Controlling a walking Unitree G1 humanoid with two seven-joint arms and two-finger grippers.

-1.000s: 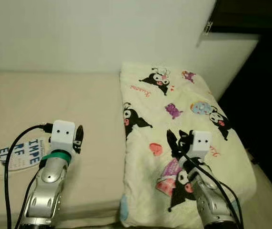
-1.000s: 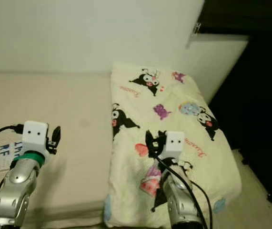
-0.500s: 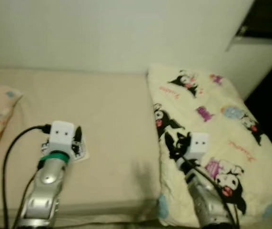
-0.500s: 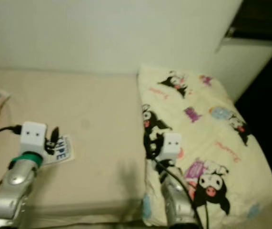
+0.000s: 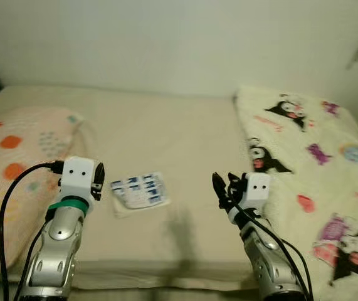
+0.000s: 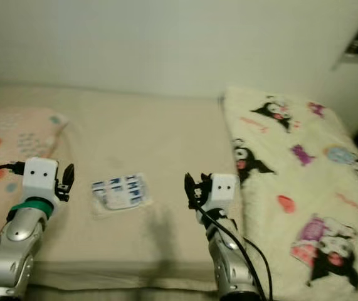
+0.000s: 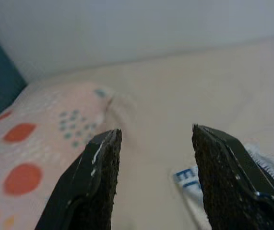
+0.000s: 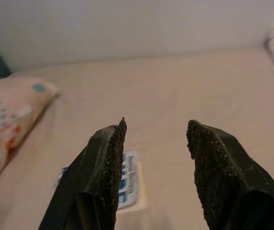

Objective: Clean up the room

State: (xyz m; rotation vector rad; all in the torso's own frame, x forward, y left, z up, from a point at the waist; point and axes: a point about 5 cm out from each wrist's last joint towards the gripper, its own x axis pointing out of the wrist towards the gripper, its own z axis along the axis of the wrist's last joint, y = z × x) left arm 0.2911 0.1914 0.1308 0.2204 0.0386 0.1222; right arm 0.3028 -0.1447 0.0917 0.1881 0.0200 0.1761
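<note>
While spread with a plain beige sheet, bed [image 5: 185,144] runs along a pale back wall under the head camera. Along its right edge: cream blanket [image 5: 316,157] printed with black cartoon figures, draped over that side and reaching toward the front right corner. At the left edge: pink pillow [image 5: 15,157] with orange and teal spots, lying flat against that side. Near the middle of the bed, closer to its front edge than to the wall: flat white packet [image 5: 140,190] with blue lettering, lying alone on the sheet, well apart from blanket and pillow.

Left gripper [image 7: 153,182] raised above the front edge, between pillow and packet, fingers parted wide around nothing, packet corner just beyond one fingertip in the wrist view. Right gripper [image 8: 153,163] held above the front edge, between packet and blanket, likewise spread wide and empty, packet seen past its left finger.
</note>
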